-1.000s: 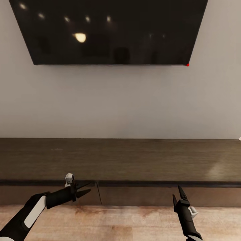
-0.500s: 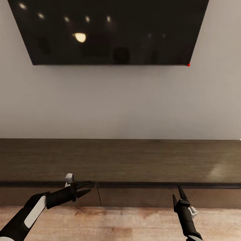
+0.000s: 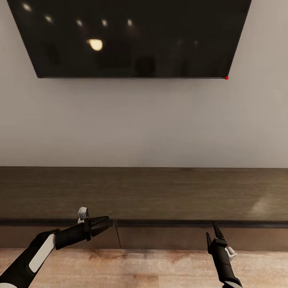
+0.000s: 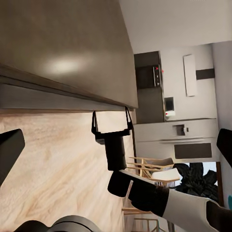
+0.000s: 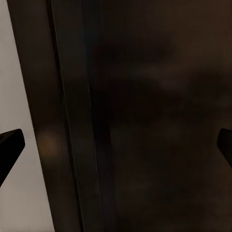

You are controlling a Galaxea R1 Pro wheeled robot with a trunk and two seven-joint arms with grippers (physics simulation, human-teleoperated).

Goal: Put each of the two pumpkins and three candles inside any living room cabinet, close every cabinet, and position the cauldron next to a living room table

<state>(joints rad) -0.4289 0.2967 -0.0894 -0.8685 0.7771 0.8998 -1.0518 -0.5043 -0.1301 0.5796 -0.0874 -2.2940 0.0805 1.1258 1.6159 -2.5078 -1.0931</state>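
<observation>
The long, low dark-brown cabinet (image 3: 160, 192) runs along the wall in front of me, its flat top bare. A seam (image 3: 117, 235) splits its plain front panels. My left gripper (image 3: 108, 222) is open just in front of the top's front edge, close to that seam. My right gripper (image 3: 211, 229) is open too, pointing up at the front panel further right. The left wrist view shows the right gripper (image 4: 112, 120) with spread fingers beside the cabinet's edge (image 4: 67, 96). The dark cabinet front (image 5: 154, 116) is close in the right wrist view. The pumpkins are out of view.
A large black TV (image 3: 132, 38) hangs on the grey wall above the cabinet. Wood floor (image 3: 152, 268) lies between me and the cabinet. Past the cabinet's end, the left wrist view shows a kitchen with an oven (image 4: 147, 77), chairs (image 4: 150, 169) and a plant (image 4: 198, 176).
The whole head view has shifted slightly, with the TV and cabinet a touch larger and lower, so the camera moved. Both arms hold the same pose.
</observation>
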